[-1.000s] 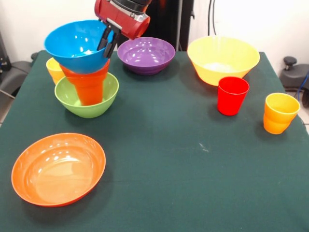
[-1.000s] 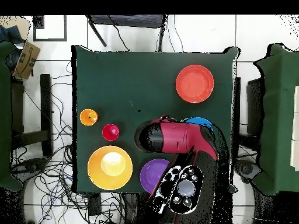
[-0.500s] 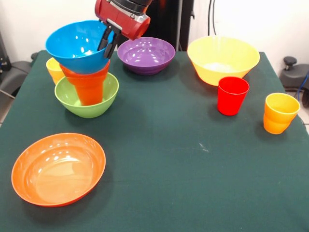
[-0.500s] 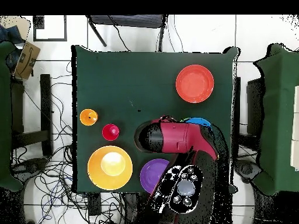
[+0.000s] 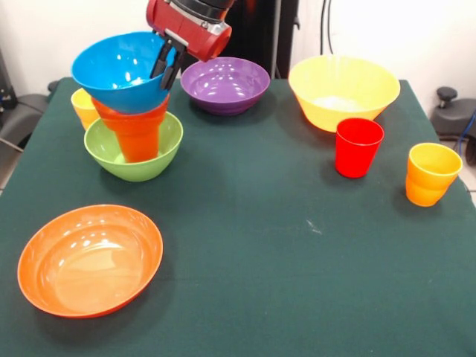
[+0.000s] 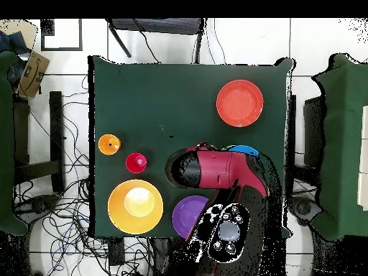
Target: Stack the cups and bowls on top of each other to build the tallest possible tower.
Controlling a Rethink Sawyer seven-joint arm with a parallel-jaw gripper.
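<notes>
The gripper comes down at the far left of the table with its dark fingers pinched on the right-hand rim of the blue bowl, one finger inside the rim and one outside; that edge grip lets it carry a bowl too wide to span. The blue bowl sits tilted, its held side higher, resting on a small orange bowl that nests on the orange cup; the cup stands inside the green bowl, which serves as a broad base for the tower. I judge the blue bowl is being settled and not yet level, so letting go now could tip it leftward. A yellow cup stands just behind the tower. The purple bowl and big yellow bowl wait along the far edge; the red cup and yellow-orange cup stand at the right; the wide orange bowl lies near left, well apart. From overhead the arm hides most of the tower.
</notes>
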